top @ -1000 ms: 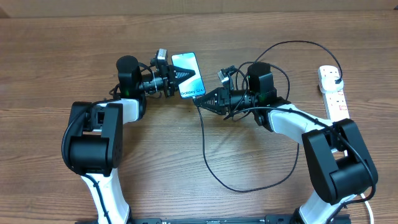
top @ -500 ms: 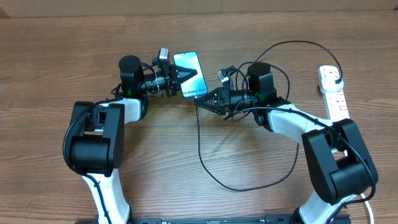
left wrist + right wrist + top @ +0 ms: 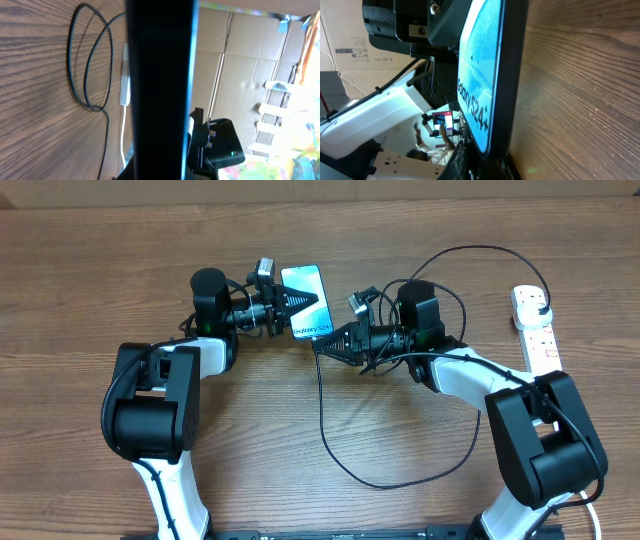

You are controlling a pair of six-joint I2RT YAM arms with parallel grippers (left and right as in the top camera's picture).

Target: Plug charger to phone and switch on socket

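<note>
My left hand (image 3: 289, 303) clamps the Galaxy S24 phone (image 3: 310, 288), long axis toward the desk's far edge. My right hand (image 3: 320, 345), probably pinching the charger (image 3: 321, 400) tip, sits at its near end.

socket (image 3: 536, 330) far right of phone (image 3: 304, 302), charger (image 3: 320, 405) between

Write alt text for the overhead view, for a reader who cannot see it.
Two robot arms meet at mid-table: the left gripper holds the phone, screen lit, while the right gripper holds the tip of the charger at its lower edge. The cable loops across the wooden table toward the white socket at far right.
</note>
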